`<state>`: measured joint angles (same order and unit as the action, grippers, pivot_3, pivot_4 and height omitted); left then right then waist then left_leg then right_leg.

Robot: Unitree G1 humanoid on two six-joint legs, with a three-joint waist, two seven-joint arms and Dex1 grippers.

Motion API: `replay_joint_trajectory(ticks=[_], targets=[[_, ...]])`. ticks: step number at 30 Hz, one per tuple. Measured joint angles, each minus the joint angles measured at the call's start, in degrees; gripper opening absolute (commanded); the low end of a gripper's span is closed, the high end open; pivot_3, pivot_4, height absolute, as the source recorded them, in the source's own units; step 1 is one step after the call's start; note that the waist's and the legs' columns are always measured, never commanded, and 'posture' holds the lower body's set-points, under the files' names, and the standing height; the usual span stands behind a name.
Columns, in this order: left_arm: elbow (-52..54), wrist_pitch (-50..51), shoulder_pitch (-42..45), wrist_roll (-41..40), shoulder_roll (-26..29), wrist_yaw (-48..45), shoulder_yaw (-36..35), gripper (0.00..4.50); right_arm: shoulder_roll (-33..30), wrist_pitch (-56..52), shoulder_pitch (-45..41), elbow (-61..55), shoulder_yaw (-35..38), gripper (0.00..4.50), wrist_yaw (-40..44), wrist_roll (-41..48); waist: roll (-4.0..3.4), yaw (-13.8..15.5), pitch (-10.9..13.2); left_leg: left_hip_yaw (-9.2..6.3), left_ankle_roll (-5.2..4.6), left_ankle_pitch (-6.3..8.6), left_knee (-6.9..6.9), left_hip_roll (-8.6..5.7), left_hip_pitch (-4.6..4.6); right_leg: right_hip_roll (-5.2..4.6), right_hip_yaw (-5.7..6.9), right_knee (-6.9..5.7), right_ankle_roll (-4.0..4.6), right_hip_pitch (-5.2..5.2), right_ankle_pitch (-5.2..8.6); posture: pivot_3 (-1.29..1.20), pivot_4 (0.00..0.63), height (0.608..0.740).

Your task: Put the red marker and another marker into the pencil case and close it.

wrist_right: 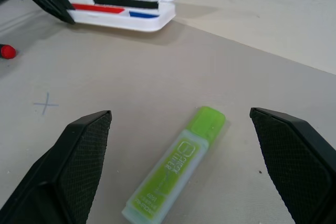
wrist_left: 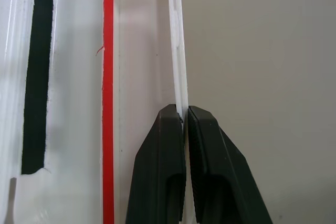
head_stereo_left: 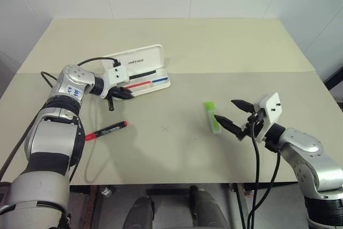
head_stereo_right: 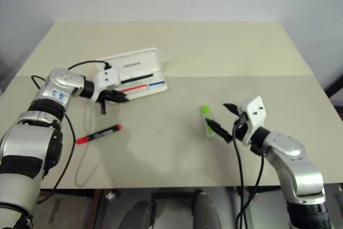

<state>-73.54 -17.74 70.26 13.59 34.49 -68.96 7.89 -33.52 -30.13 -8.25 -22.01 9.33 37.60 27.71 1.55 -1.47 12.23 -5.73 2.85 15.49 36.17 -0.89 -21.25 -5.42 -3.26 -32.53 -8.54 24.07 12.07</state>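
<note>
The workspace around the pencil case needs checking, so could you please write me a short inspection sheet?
Surface: beige table with a faint pen cross.
Job's things: pencil case lies open with its lid up; red marker and green highlighter lie on the table outside it.
Clutter: nothing seen.
Grippers: left gripper is shut on the case's front wall; right gripper is open, its fingers either side of the highlighter, not touching it.
Cables: black cables run along both arms.
Surroundings: white walls behind the table.
</note>
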Motion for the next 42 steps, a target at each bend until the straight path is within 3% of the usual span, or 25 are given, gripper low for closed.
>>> replay_joint_trajectory(ticks=[6, 11, 18, 23, 25, 27, 32, 42], targets=[[6.50, -2.88, -0.88, -7.07, -0.04, -10.31, -3.54, 0.03, -2.32, 0.39, 1.67, -0.02, 1.83, 4.50, 1.74, 0.22, 0.00, -0.01, 0.00, 0.01, -0.02, 0.06, -0.02, 0.01, -0.01, 0.00, -0.01, 0.02, 0.00, 0.00, 0.01, 0.00, 0.150, 0.740], [17.70, 1.21, -7.98, -12.05, -0.21, -14.60, -4.95, 0.03, -4.85, 1.19, 5.90, -0.35, 5.40, 4.50, 4.59, 1.80, -0.01, -0.23, 0.00, 0.05, -0.08, 0.10, -0.01, 0.04, 0.05, 0.01, -0.05, -0.03, 0.00, 0.00, 0.02, 0.00, 0.150, 0.740], [49.46, 15.12, -25.19, -14.96, 3.08, -15.36, -2.83, 0.03, -8.47, 1.23, 14.18, -2.50, 13.06, 4.50, 7.70, 3.67, -0.01, -0.08, 0.01, 0.06, -0.06, 0.11, 0.10, 0.05, 0.06, 0.02, -0.12, -0.10, 0.02, 0.00, 0.02, 0.00, 0.150, 0.740], [65.86, 25.08, -30.36, -15.05, 4.97, -12.44, -0.65, 0.03, -8.52, 1.19, 16.03, -2.71, 14.70, 4.50, 7.82, 4.37, -0.01, -0.06, 0.00, 0.07, -0.11, 0.07, 0.15, 0.06, 0.14, 0.04, -0.13, 0.01, 0.18, -0.01, 0.12, 0.00, 0.150, 0.740], [69.53, 28.32, -31.03, -14.60, 5.62, -11.24, 0.51, 0.03, -8.52, 1.19, 16.11, -2.75, 14.73, 4.50, 7.81, 4.39, -0.01, -0.08, 0.00, 0.08, -0.16, 0.03, 0.19, 0.06, 0.15, 0.05, -0.13, 0.01, 0.31, -0.02, 0.18, 0.00, 0.150, 0.740], [72.72, 31.74, -31.89, -14.08, 6.96, -10.25, 1.69, 0.03, -8.52, 1.20, 16.23, -2.77, 14.73, 4.50, 7.77, 4.39, -0.01, -0.18, 0.00, 0.12, -0.17, 0.02, 0.22, 0.06, 0.18, 0.05, -0.17, -0.03, 1.07, -0.03, 0.59, 0.00, 0.150, 0.740], [79.35, 39.66, -33.78, -12.95, 8.35, -6.23, 3.56, 0.03, -8.52, 1.17, 16.95, -3.46, 14.74, 4.50, 7.31, 4.43, -0.01, -0.17, 0.00, 0.13, -0.18, 0.02, 0.22, 0.06, 0.19, 0.06, -0.18, -0.11, 1.06, -0.03, 0.60, 0.00, 0.150, 0.740], [88.30, 45.85, -39.08, -13.44, 9.51, -3.14, 6.37, 0.03, -8.51, 1.07, 17.97, -4.23, 14.84, 4.50, 6.21, 4.49, -0.01, -0.17, 0.01, 0.14, -0.17, 0.03, 0.22, 0.06, 0.18, 0.05, -0.18, -0.04, 1.09, -0.04, 0.65, 0.00, 0.150, 0.740]])
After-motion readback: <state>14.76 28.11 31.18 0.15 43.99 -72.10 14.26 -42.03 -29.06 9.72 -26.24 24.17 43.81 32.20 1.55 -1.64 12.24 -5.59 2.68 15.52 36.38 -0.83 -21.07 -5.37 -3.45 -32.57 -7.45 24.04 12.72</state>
